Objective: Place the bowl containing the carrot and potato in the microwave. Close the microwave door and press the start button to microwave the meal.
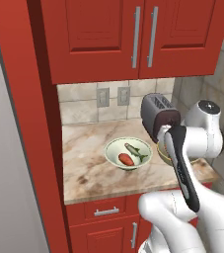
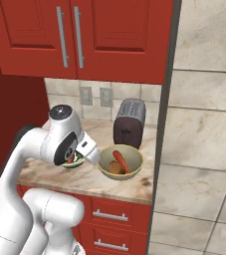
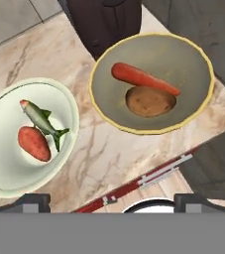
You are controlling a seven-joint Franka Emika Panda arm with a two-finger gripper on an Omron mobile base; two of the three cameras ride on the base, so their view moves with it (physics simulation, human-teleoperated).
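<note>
The olive-yellow bowl (image 3: 193, 64) stands on the marble counter in front of the toaster, with the orange carrot (image 3: 143, 79) lying across the brown potato (image 3: 150, 100) inside it. In the right base view the bowl (image 2: 134, 172) sits near the counter's right end, carrot (image 2: 119, 160) and potato (image 2: 116, 168) in it. My gripper (image 3: 113, 203) hovers above the counter's front edge, between the two bowls and left of the yellow one. It is open, fingers wide apart, nothing between them. The microwave and its door are out of view.
A pale greenish bowl (image 3: 5, 168) with a fish and a reddish tuber sits left of the yellow bowl. A dark toaster (image 2: 129, 122) stands behind. Red wall cabinets (image 1: 133, 34) hang overhead; a tiled wall (image 2: 204, 124) closes the counter's right end.
</note>
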